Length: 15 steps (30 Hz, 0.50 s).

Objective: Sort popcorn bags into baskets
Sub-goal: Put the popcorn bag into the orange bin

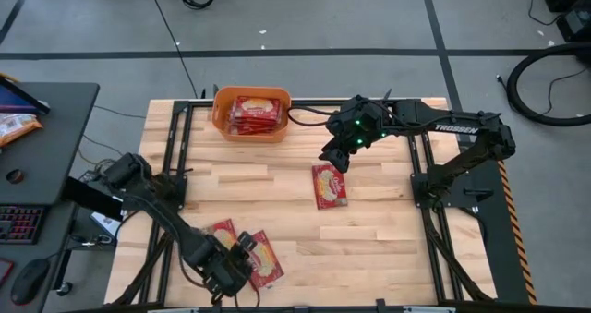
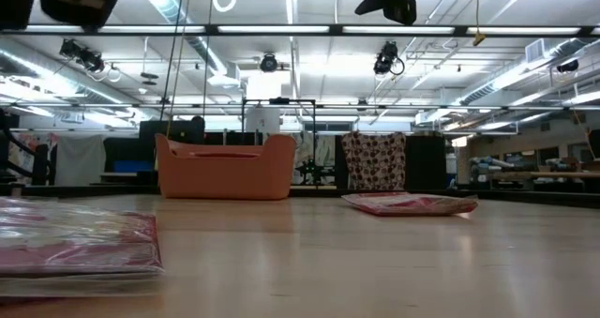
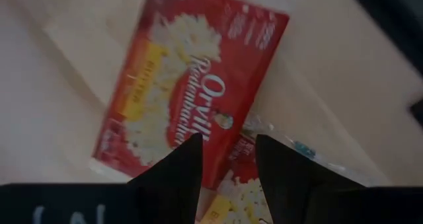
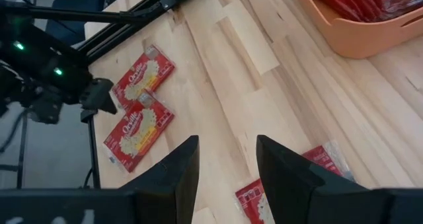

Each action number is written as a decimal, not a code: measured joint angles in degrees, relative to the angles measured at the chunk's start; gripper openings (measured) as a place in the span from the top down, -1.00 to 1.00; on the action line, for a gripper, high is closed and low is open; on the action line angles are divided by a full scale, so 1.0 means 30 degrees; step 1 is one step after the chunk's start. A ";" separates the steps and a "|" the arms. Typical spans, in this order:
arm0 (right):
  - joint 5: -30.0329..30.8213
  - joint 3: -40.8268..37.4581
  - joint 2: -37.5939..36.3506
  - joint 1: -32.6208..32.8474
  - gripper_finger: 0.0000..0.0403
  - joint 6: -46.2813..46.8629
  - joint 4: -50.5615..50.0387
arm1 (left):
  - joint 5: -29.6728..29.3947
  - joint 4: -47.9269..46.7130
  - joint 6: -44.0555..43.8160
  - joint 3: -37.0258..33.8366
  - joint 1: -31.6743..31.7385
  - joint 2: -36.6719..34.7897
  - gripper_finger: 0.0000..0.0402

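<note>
The orange tub [image 1: 251,114] sits at the far edge of the table [image 1: 277,179] with red popcorn bags [image 1: 256,111] inside. One bag [image 1: 329,185] lies mid-table. Two more [image 1: 247,251] lie at the near edge. The left gripper [image 1: 224,269] hangs over those two, fingers apart, holding nothing. The right gripper [image 1: 336,156] hovers above the middle bag, partly open.

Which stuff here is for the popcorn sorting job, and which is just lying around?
For the job: popcorn bags by the left gripper, popcorn bag mid-table, bags already in the orange basket, left gripper, right gripper.

Just lying about: keyboard, mouse, black side desk.
</note>
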 joint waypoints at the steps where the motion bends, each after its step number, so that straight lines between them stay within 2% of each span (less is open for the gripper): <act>1: 0.0000 0.0000 0.0000 0.0000 0.23 0.0000 0.0001 | 0.0008 -0.0002 0.0005 0.0000 -0.0013 0.0316 0.28; 15: 0.0022 0.0000 0.0000 -0.0007 0.23 0.0000 0.0000 | -0.0099 0.0118 -0.0267 0.0029 0.0033 0.2899 0.28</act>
